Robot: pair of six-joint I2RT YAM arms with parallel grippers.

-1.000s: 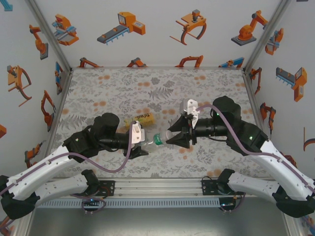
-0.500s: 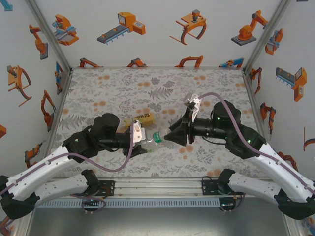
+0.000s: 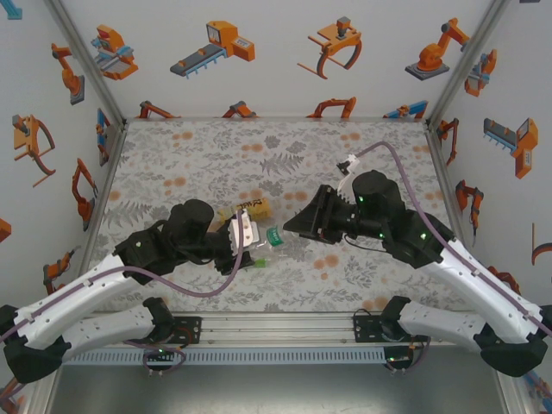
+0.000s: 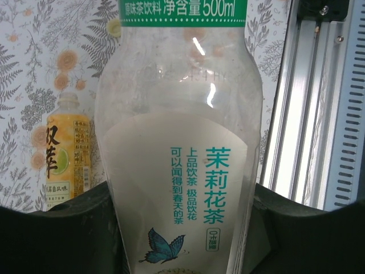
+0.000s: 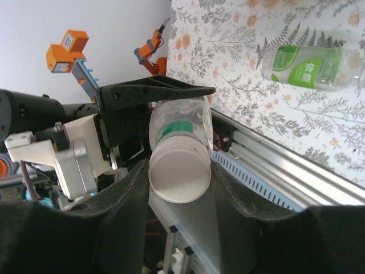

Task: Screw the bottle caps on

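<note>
As the right wrist has rolled over since a second ago, its camera mount swinging toward the upper right of the overhead frame, the right pincer [image 3: 291, 227] now has its jaws pressed on either side of the pale cap [image 5: 179, 174] at the centre of its own wrist view, apparently clamped on it. That roll reads as a turn of screwing rather than a release, though whether the thread has caught is hidden. Just behind the cap comes the green band of the clear jasmine-tea bottle [image 4: 179, 114], held sideways by the left pincer [image 4: 182, 245], which is closed tight round its body at the bottom of the left wrist frame. Further out, an amber bottle [image 4: 67, 154] lies on the desk [image 3: 172, 155] at mid left, and a clear bottle with a green label [image 5: 302, 67] lies at the upper right of the right wrist frame; both probably wait their turn
</note>
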